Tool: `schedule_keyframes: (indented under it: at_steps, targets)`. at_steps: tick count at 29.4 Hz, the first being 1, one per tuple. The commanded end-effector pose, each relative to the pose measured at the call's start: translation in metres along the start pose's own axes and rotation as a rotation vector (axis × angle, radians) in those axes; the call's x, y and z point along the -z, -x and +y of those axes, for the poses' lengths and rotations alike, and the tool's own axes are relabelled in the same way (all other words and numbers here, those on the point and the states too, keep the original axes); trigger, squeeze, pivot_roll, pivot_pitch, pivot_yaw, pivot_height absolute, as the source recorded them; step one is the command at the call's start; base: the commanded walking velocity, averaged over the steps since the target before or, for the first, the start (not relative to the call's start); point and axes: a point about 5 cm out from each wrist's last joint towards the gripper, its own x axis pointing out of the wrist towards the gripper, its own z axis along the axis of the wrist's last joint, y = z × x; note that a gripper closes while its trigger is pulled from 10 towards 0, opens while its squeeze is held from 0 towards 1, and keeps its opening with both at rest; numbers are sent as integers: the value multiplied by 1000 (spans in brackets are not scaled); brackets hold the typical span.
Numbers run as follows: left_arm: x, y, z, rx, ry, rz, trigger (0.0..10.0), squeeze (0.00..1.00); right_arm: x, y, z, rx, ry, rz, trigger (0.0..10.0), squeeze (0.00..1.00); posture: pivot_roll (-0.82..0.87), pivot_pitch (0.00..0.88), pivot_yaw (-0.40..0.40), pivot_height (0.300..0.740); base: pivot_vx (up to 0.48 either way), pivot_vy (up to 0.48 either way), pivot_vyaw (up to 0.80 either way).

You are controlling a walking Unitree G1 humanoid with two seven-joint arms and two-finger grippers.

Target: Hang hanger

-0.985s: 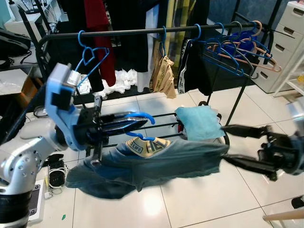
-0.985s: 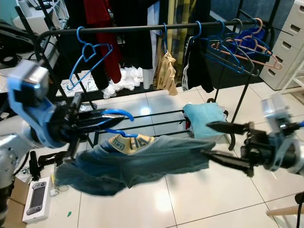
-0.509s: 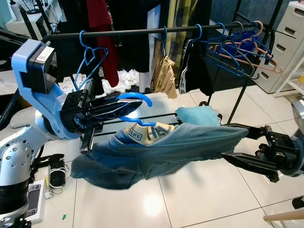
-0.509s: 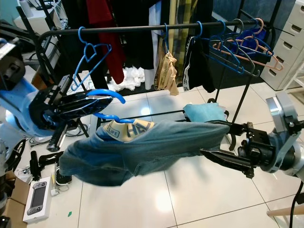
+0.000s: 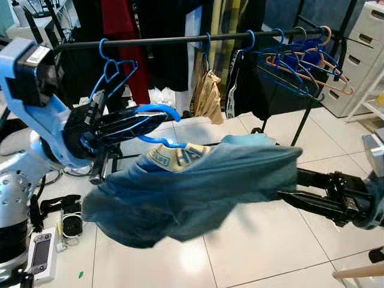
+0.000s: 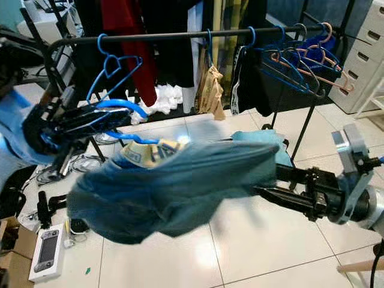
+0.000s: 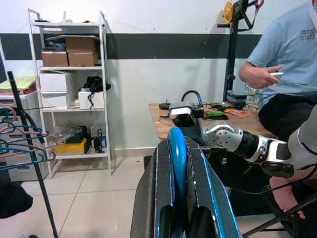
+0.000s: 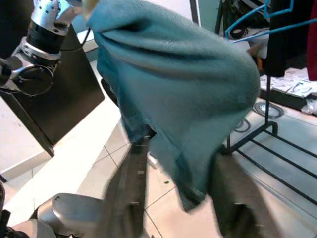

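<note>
A blue hanger (image 5: 157,110) carries a teal-blue garment (image 5: 198,186) with a yellow neck label. My left gripper (image 5: 129,123) is shut on the hanger's hook, holding it below and in front of the black rail (image 5: 180,40). In the left wrist view the hook (image 7: 177,163) runs between the two fingers (image 7: 148,198). My right gripper (image 5: 291,187) is open at the garment's right end, one tip hidden behind the cloth, the other in view. In the right wrist view the garment (image 8: 183,74) hangs down between the spread fingers (image 8: 130,183).
An empty blue hanger (image 5: 111,72) hangs on the rail's left part, and several hangers (image 5: 300,66) crowd its right end beside dark clothes. White drawers (image 5: 366,48) stand at the right. A game console (image 5: 41,255) lies on the floor. A seated person (image 7: 287,64) is behind me.
My left gripper has lifted the hanger and garment higher, toward the rail. The garment's right end has risen and bunched over my right gripper's upper finger.
</note>
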Motion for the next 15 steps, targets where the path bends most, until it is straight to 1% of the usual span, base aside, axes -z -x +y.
schedule_keyframes:
  at_steps: [1, 8, 15]
  targets:
    - [-10, 3, 0, 4, -41, 1, 10000, 0, 2, 1, 0, 9, 3, 15, 0, 0, -78, 88, 59, 740, 0, 0, 0]
    - [-13, 5, 1, -7, -49, 4, 10000, 0, 2, 2, -1, 23, 10, 9, 0, 0, -76, 90, 58, 740, 0, 0, 0]
    - [-10, 3, -1, 1, -33, -5, 10000, 0, 2, 1, -5, 48, 24, 4, 0, 0, -75, 89, 56, 740, 0, 0, 0]
